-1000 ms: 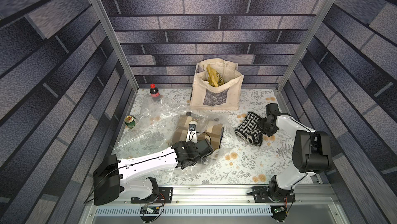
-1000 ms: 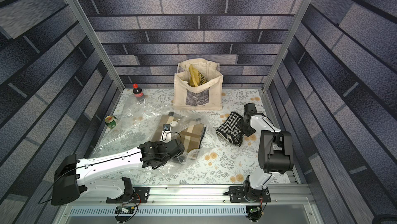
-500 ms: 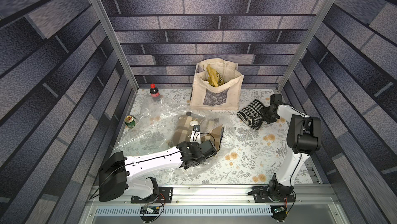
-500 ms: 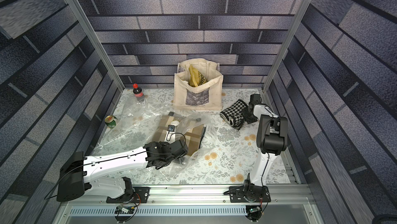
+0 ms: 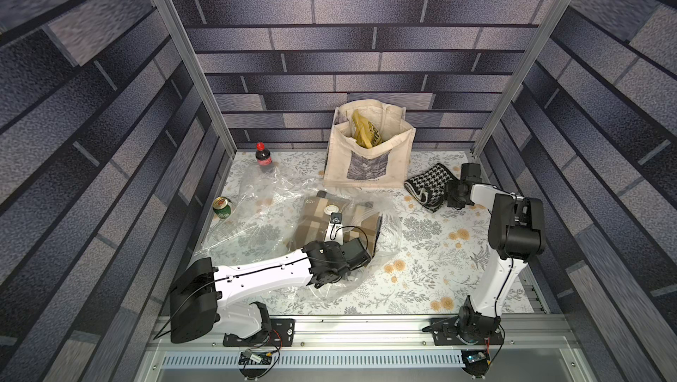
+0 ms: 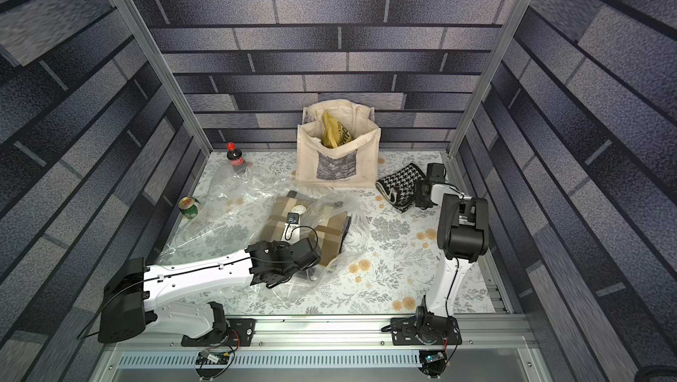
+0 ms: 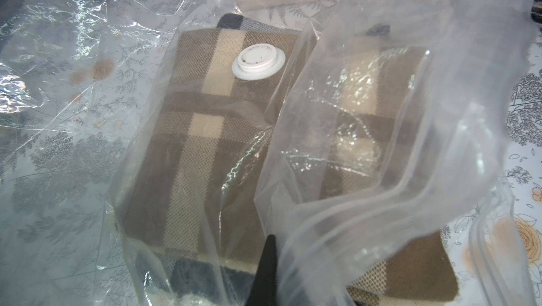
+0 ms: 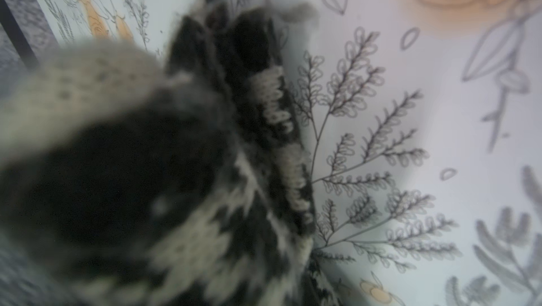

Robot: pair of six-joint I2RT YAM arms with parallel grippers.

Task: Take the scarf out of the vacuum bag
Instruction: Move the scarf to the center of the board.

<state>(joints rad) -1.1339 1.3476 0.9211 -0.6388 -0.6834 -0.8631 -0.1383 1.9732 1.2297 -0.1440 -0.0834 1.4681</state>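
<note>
The vacuum bag (image 5: pixel 263 193) (image 6: pixel 227 197) lies crumpled across the table's left and middle, its white valve cap (image 5: pixel 331 209) (image 7: pixel 258 62) facing up. A folded brown plaid cloth (image 5: pixel 315 222) (image 7: pixel 199 131) sits inside it. My left gripper (image 5: pixel 361 252) (image 6: pixel 311 252) (image 7: pixel 269 248) is shut on the bag's plastic rim at the front edge of that cloth. A black-and-white houndstooth scarf (image 5: pixel 428 188) (image 6: pixel 399 186) (image 8: pixel 272 108) is outside the bag at the back right. My right gripper (image 5: pixel 448 191) (image 6: pixel 417 193) is shut on its right end, and the knit hides the fingers in the right wrist view.
A cream tote bag (image 5: pixel 370 157) with a yellow packet stands at the back centre, just left of the scarf. A cola bottle (image 5: pixel 264 158) stands at the back left. A green can (image 5: pixel 222 208) lies by the left wall. Frame posts stand at both back corners.
My right arm has carried the houndstooth scarf from the middle right of the table back toward the right rear corner. The left gripper has slid slightly right, still gripping the bag's plastic.
</note>
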